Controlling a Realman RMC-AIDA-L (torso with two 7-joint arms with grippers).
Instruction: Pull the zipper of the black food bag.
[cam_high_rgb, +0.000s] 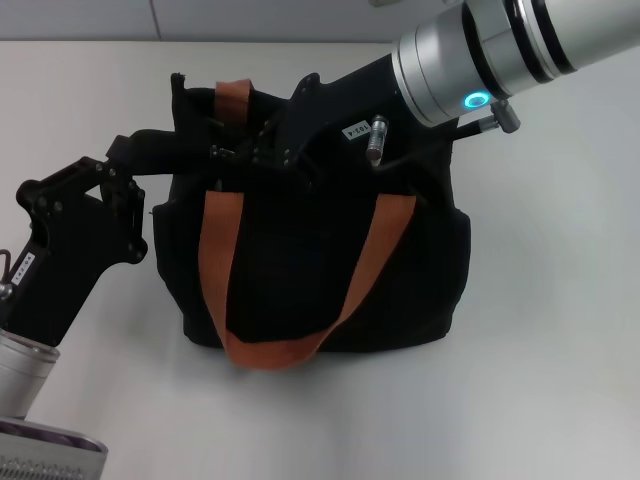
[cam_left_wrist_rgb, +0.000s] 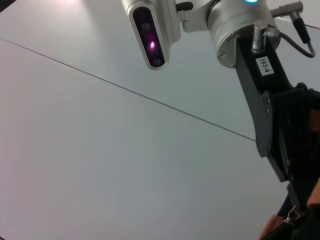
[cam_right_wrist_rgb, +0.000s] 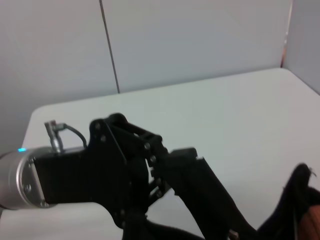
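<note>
The black food bag (cam_high_rgb: 310, 270) stands mid-table with its orange-brown straps (cam_high_rgb: 262, 350) hanging down the front. My left gripper (cam_high_rgb: 121, 157) reaches in from the lower left and is shut on the bag's top left edge. My right gripper (cam_high_rgb: 233, 153) comes from the upper right across the bag's top, its tips short of the left one's. In the left wrist view the right gripper (cam_left_wrist_rgb: 291, 200) ends at a small silver tab, the zipper (cam_left_wrist_rgb: 293, 215), and appears shut on it. The right wrist view shows the left gripper (cam_right_wrist_rgb: 220, 220) stretching toward the bag (cam_right_wrist_rgb: 300, 210).
The bag sits on a plain white table (cam_high_rgb: 540, 400). Behind it a pale wall (cam_high_rgb: 200, 18) meets the table's far edge. The right arm's silver forearm (cam_high_rgb: 500, 50) hangs over the bag's right side.
</note>
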